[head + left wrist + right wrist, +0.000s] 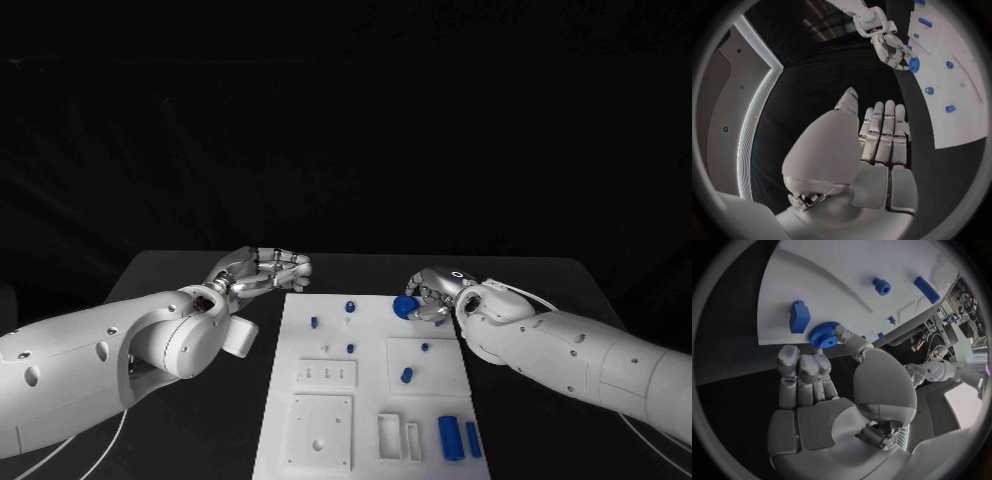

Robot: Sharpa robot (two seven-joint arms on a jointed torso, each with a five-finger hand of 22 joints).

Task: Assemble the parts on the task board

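The white task board (368,400) lies in the middle of the black table. My right hand (437,293) is over the board's far right corner and pinches a blue gear (405,306) between thumb and fingertips. The right wrist view shows the gear (824,334) at the board's edge, next to a blue block (799,316); I cannot tell whether it touches the board. My left hand (261,270) hovers off the board's far left corner, and in the left wrist view this hand (879,135) has its fingers stretched out with nothing in them.
Small blue pegs (315,322) (351,348) (407,375) stand on the board's far half. Two blue cylinders (450,437) (473,438) lie near its front right corner, beside raised white blocks (320,430). Bare black table flanks the board.
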